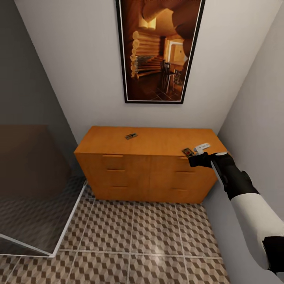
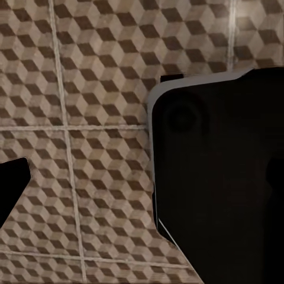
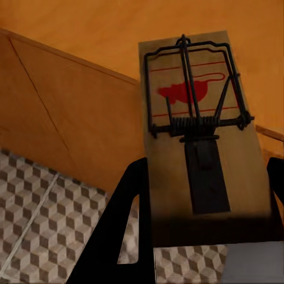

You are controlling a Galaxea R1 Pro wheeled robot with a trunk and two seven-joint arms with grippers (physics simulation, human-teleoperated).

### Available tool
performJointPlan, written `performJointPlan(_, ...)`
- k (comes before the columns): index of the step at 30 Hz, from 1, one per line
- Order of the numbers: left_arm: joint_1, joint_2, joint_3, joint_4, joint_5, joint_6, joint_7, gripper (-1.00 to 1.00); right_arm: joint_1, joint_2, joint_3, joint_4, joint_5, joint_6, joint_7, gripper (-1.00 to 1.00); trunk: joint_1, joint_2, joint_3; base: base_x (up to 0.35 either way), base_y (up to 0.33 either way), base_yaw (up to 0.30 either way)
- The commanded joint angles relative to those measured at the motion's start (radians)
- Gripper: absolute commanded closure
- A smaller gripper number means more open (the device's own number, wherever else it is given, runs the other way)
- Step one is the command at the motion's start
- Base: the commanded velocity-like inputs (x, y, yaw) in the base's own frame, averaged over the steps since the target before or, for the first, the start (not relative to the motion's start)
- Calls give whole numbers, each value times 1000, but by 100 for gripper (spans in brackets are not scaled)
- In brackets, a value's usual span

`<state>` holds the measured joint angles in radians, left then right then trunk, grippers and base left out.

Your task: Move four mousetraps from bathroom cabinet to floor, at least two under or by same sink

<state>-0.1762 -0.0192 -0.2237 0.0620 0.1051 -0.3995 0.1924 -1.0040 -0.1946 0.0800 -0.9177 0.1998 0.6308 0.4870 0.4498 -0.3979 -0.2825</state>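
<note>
The orange-brown cabinet [image 1: 150, 165] stands against the back wall. One mousetrap [image 1: 131, 136] lies flat on its top, left of centre. At the top's front right corner, my right gripper [image 1: 193, 157] is shut on a second mousetrap [image 1: 187, 152]. In the right wrist view this mousetrap [image 3: 195, 136] sits between the two black fingers [image 3: 121, 219], red mark and metal spring up, its near end past the cabinet's front edge [image 3: 71, 100]. A single black fingertip [image 2: 12, 183] of my left gripper shows far out to the side above the bathroom floor [image 2: 89, 89].
Cube-patterned floor tiles [image 1: 134, 232] spread in front of the cabinet. A glass shower panel [image 1: 35, 189] with a white sill stands at the left. The grey side wall [image 1: 256, 118] is close to my right arm. A framed picture [image 1: 159, 49] hangs above the cabinet.
</note>
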Motion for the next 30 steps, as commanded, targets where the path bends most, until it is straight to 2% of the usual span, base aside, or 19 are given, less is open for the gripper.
performJointPlan(1,-2,-1,-9,5,10,-7,1,-100,-1,-1,1,-1,10,3,7,100,0,-2,-2,-196,207,0)
performJointPlan(7,-2,-1,-9,3,9,-8,1,-100,-1,1,1,10,9,-50,-36,100,0,-2,-2,-265,156,0)
performJointPlan(10,-2,-1,-9,1,8,-9,1,-100,23,1,0,50,6,-158,-98,100,0,-2,-2,-147,90,0)
performJointPlan(16,-2,-1,-9,1,8,-9,1,-100,30,1,-2,131,3,-293,-115,100,0,-2,-2,-27,17,0)
performJointPlan(18,-2,-1,-9,1,8,-9,1,-100,31,1,-3,183,-7,-357,-117,100,0,-2,-2,-5,3,0)
performJointPlan(19,-2,-1,-9,1,8,-9,1,-100,31,1,-4,250,-27,-432,-119,100,0,-2,-2,-2,1,0)
performJointPlan(20,-2,-1,-9,1,8,-9,1,-100,31,1,-4,283,-38,-468,-122,100,0,-2,-2,0,0,0)
performJointPlan(26,-2,-1,-8,1,8,-8,1,-100,31,1,-5,459,-80,-637,-156,100,0,-2,-2,0,0,0)
performJointPlan(27,-2,-1,-8,1,8,-8,1,-100,31,1,-5,546,-90,-730,-163,100,0,-2,-2,0,0,0)
performJointPlan(29,-2,-1,-8,1,8,-7,1,-100,31,-1,-5,626,-94,-822,-166,100,0,-2,-2,0,0,0)
performJointPlan(30,-2,-1,-8,1,8,-7,1,-100,31,-1,-5,644,-96,-843,-166,100,0,-2,-2,0,0,0)
